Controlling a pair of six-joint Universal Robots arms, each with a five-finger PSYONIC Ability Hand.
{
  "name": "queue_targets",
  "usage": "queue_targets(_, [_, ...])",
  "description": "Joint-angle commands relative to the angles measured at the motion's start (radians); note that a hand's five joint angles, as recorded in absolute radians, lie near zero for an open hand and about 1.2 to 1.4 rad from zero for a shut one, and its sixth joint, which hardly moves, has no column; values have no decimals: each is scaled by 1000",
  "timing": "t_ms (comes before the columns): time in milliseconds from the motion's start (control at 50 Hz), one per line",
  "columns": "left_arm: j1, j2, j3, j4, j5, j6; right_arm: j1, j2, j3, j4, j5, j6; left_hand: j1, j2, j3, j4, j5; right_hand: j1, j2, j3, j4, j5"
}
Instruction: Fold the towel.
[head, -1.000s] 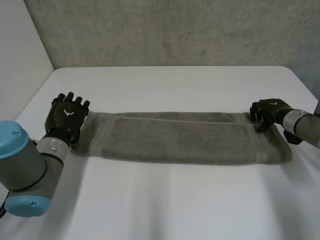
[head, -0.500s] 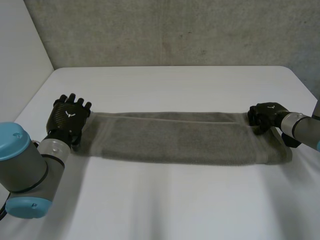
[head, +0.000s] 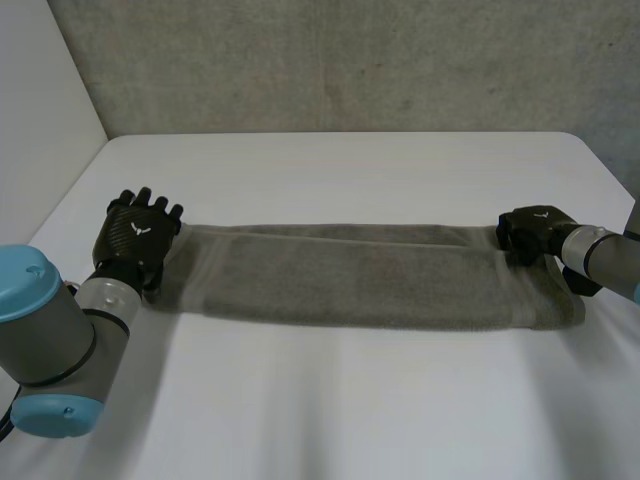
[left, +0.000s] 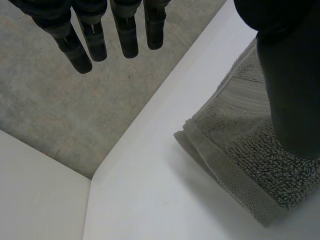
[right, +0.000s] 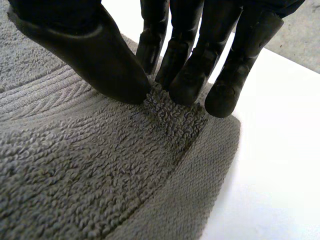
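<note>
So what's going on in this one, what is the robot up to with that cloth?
A grey towel lies across the white table as a long narrow strip, apparently folded once lengthwise. The robot's right hand is at the strip's far corner on its own side and pinches a tuft of cloth between thumb and fingers. The left hand is at the opposite end, fingers straight and gripping nothing, its thumb over the towel's end. The ends have not yet been brought together.
</note>
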Motion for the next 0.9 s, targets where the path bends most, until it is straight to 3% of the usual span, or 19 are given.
queue_targets(20, [0, 0, 0, 0, 0, 0, 16, -17, -3, -11, -1, 8, -72, -63, -55, -67, -205, 82, 119, 68, 65, 70])
queue_targets(260, [-5, 0, 0, 0, 0, 0, 26, -16, -14, -250, 34, 107, -75, -66, -58, -70, -208, 82, 119, 68, 65, 70])
queue_targets(420, [-5, -5, 0, 0, 0, 0, 31, 29, -58, -299, 121, 112, -72, -63, -55, -67, -205, 82, 119, 68, 65, 70])
queue_targets(700, [-5, -12, 1, 0, -2, 2, 74, 63, -77, -359, 137, 104, -72, -63, -55, -67, -205, 82, 119, 68, 65, 70])
queue_targets(740, [-5, -14, 1, 0, -2, 2, 77, 64, -69, -347, 138, 103, -75, -66, -58, -70, -208, -816, -779, -830, -833, -828])
queue_targets(760, [-5, -14, 1, 0, -2, 2, 77, 64, -69, -347, 138, 103, -75, -66, -58, -70, -208, -821, -784, -836, -839, -833])
queue_targets(780, [-5, -14, 1, 0, -2, 0, 77, 61, -64, -339, 138, 103, -75, -66, -58, -70, -208, -1139, -1103, -1154, -1157, -1152])
queue_targets(900, [6, -9, 1, 0, 0, 0, 69, 22, -38, -278, 137, 101, -75, -66, -58, -70, -208, -1139, -1103, -1154, -1157, -1152])
